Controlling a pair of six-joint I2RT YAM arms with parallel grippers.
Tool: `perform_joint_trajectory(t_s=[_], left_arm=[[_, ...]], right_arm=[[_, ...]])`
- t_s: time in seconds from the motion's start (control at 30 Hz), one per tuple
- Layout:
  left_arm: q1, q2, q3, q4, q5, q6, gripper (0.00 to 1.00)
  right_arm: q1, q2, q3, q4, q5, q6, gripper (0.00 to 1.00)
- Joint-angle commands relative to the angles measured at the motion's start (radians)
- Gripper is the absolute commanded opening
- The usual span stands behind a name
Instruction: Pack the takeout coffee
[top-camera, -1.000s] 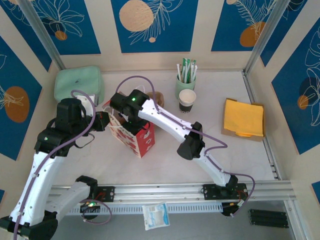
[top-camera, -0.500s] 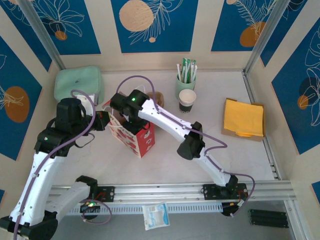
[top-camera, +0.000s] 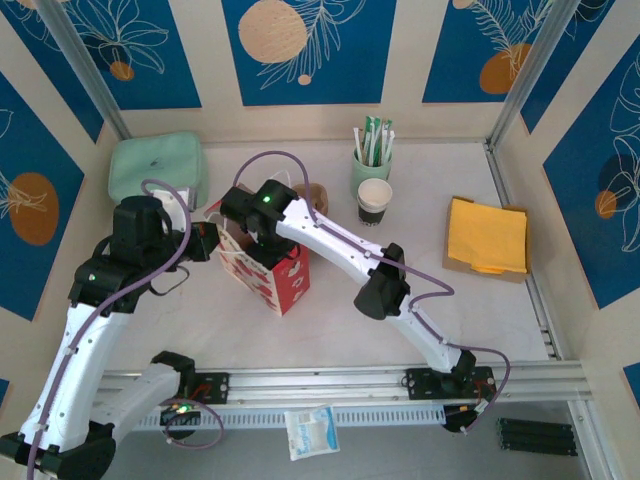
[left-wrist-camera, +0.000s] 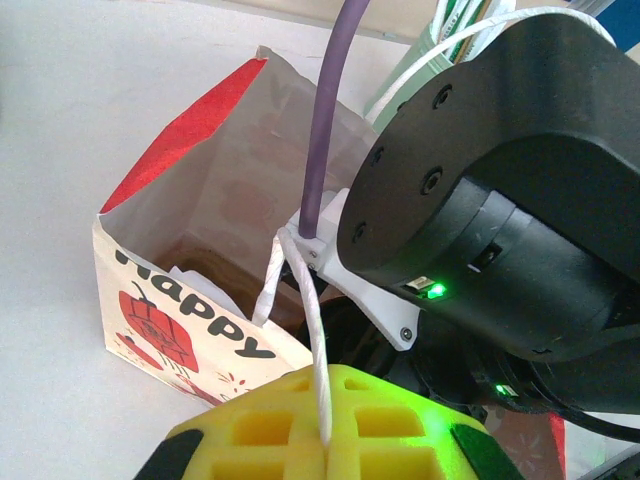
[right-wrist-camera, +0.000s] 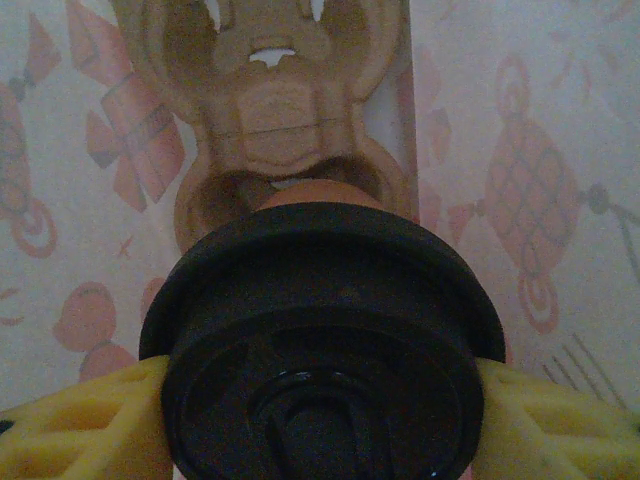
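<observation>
Right wrist view shows your right gripper (right-wrist-camera: 320, 425) clamped on the takeout coffee (right-wrist-camera: 320, 330), lid toward the camera, inside the paper bag (left-wrist-camera: 170, 330). The cardboard cup carrier (right-wrist-camera: 270, 110) lies directly beyond the cup along its axis. Your left gripper (left-wrist-camera: 325, 445) pinches the string handle (left-wrist-camera: 312, 330), so a straight descent looks right.

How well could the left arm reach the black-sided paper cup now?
Probably not: the left gripper is shut on the string handle of the bag, and the right arm lies between it and the black-sided cup.
</observation>
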Motion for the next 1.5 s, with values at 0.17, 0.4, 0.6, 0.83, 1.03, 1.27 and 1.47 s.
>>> perform_joint_trajectory(t_s=[0.17, 0.4, 0.6, 0.83, 1.03, 1.27, 1.47], left_arm=[[0.01, -0.001, -0.01, 0.011, 0.024, -0.007, 0.0], [0.01, -0.001, -0.011, 0.013, 0.026, -0.007, 0.0], [0.01, -0.001, -0.011, 0.012, 0.024, -0.006, 0.0], [0.01, 0.001, -0.009, 0.013, 0.025, -0.007, 0.0], [0.01, 0.002, -0.008, 0.015, 0.027, -0.008, 0.0], [0.01, 0.002, -0.009, 0.014, 0.029, -0.008, 0.0], [0.01, 0.001, -0.009, 0.013, 0.029, -0.008, 0.0]], right_arm=[[-0.003, 0.001, -0.01, -0.11, 0.031, 0.023, 0.57], [-0.003, 0.005, -0.017, -0.104, 0.029, 0.026, 0.57], [-0.002, 0.008, -0.023, -0.1, 0.022, 0.024, 0.57], [-0.002, 0.02, -0.02, -0.103, -0.002, 0.012, 0.57], [-0.003, 0.031, -0.01, -0.124, -0.021, 0.0, 0.57], [-0.006, 0.041, -0.01, -0.135, -0.032, -0.006, 0.57], [-0.008, 0.051, -0.012, -0.141, -0.04, -0.01, 0.57]])
